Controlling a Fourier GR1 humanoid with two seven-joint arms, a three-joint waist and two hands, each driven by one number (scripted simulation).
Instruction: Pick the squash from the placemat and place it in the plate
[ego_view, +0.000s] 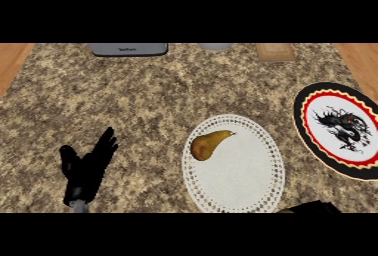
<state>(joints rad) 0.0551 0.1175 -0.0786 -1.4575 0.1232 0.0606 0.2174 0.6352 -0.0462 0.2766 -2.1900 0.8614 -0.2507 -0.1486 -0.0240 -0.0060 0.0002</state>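
Observation:
A yellow-brown squash (207, 144) lies on the upper left part of a white lacy placemat (244, 180) in the middle of the counter. To the right, partly cut by the view's edge, is a round plate (308, 131) with a black and red rim and a dragon picture. My left hand (87, 167) rests open at the lower left, fingers up, well apart from the squash. Only a dark bit of my right hand (316, 207) shows at the lower edge, just right of the placemat's bottom.
The speckled granite counter has wooden strips at both sides. Along the far edge stand a grey appliance (128, 49), a grey round object (214, 46) and a small wooden block (275, 52).

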